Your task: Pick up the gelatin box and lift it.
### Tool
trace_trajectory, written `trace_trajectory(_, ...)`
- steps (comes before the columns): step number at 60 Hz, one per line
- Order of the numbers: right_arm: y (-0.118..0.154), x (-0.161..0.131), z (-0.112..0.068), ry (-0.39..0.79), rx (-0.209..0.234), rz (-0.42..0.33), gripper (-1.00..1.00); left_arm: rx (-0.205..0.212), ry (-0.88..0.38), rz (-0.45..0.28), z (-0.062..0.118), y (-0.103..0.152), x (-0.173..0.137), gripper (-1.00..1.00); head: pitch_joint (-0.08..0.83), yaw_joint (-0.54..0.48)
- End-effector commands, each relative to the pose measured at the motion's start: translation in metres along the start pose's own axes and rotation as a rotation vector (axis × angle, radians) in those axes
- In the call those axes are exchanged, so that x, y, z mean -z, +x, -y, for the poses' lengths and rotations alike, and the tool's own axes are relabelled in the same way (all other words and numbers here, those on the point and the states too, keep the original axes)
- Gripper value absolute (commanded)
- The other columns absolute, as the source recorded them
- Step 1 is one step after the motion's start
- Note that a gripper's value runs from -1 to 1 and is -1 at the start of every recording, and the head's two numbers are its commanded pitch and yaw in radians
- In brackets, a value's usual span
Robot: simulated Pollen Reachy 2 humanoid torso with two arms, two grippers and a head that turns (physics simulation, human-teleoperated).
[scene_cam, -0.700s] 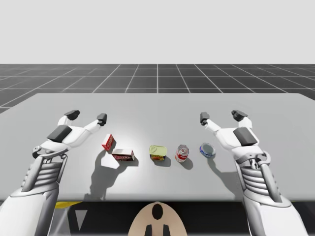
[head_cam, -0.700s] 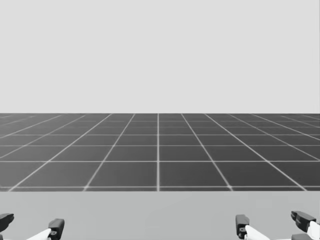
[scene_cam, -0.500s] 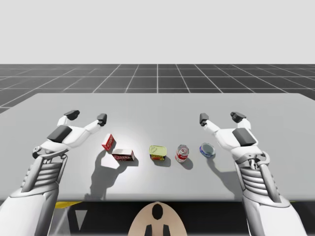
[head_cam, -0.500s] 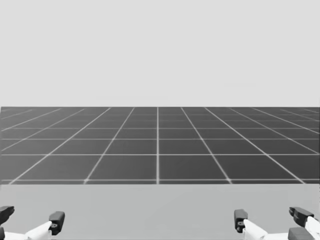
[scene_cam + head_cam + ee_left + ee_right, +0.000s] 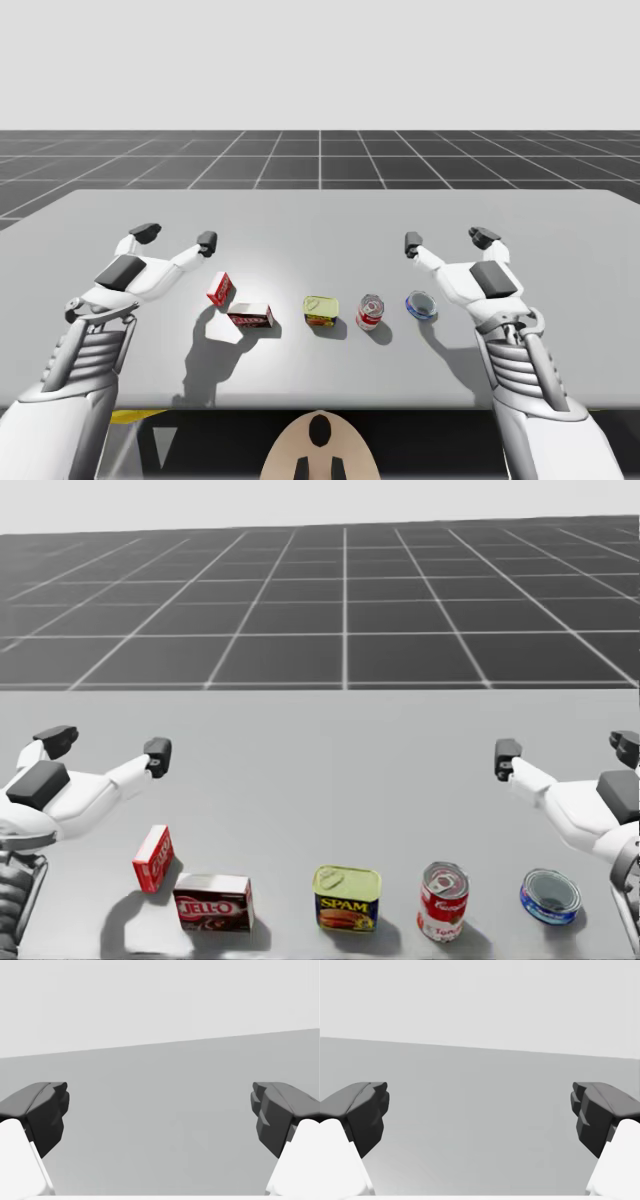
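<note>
The gelatin box (image 5: 220, 289) (image 5: 152, 858) is a small bright red box standing on its edge at the left of the grey table (image 5: 320, 215). Touching or nearly touching its near side lies a darker red-brown box (image 5: 251, 316) (image 5: 213, 901). My left gripper (image 5: 177, 236) (image 5: 106, 748) (image 5: 160, 1115) hovers open behind and left of the gelatin box, with nothing between its fingers. My right gripper (image 5: 448, 240) (image 5: 567, 751) (image 5: 480, 1115) is open too, held above the table's right side, far from both boxes.
A row runs to the right of the boxes: a squat yellow tin (image 5: 321, 310) (image 5: 347, 897), an upright red and white can (image 5: 370, 312) (image 5: 442, 900), and a low blue can (image 5: 421, 305) (image 5: 550, 896) left of my right forearm. Bare table lies beyond both grippers.
My head has turned down, so the table and the objects have come into the head view. Both arms have stayed almost still, grippers open.
</note>
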Motion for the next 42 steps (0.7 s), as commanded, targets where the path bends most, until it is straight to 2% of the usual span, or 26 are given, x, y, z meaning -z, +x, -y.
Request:
trace_trajectory(1,-0.0003,-0.0003,0.0001,0.002,-0.012,0.001,-1.00,0.004,0.001,0.000,-0.0008,0.0004,-0.0002,-1.00,0.450,0.11)
trace_trajectory(20,-0.0018,-0.0012,-0.0026,0.034,-0.032,-0.006,-1.00,0.001,0.000,-0.006,-0.0009,0.0001,0.0004,-1.00,0.610,0.31)
trace_trajectory(32,-0.0037,-0.0011,-0.0039,0.047,-0.036,-0.013,-1.00,-0.006,-0.008,-0.001,0.0003,0.0023,-0.0015,-1.00,0.649,0.37)
trace_trajectory(42,-0.0048,-0.0013,-0.0043,0.048,-0.037,-0.017,-1.00,0.000,-0.025,-0.001,0.0038,0.0097,-0.0092,-1.00,0.655,0.38)
